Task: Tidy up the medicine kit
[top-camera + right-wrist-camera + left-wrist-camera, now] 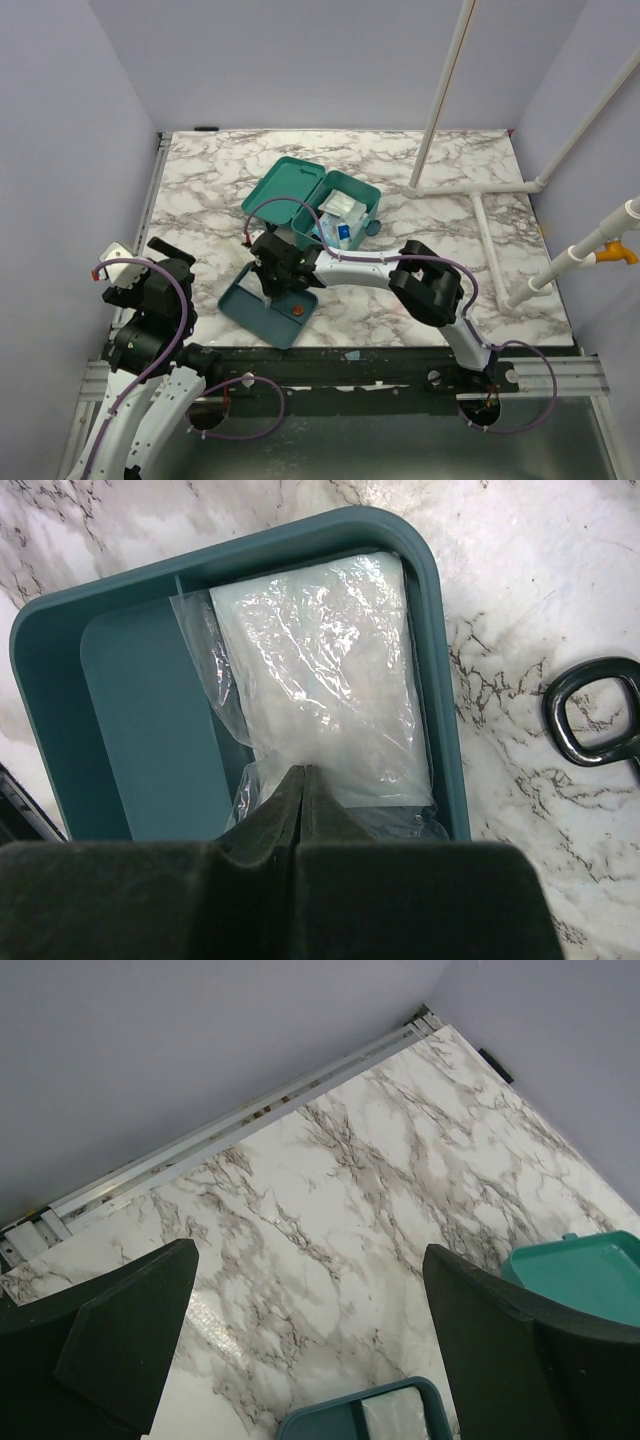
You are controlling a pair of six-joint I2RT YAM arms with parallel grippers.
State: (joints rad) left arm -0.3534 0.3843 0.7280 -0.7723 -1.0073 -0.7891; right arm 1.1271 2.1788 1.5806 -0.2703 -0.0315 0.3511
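The right gripper [303, 790], fingers pressed together, hides the near end of a clear plastic packet [320, 680] and of the dark teal tray [445, 680] holding it; whether it pinches the film is unclear. Overhead, a small reddish item [297, 311] on the tray is too small to identify.

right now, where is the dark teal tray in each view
top external: dark teal tray at the front edge, left of centre
left wrist: only its corner, bottom edge, right of centre
right wrist: fills left and centre, clear packet inside
shared landmark: marble table
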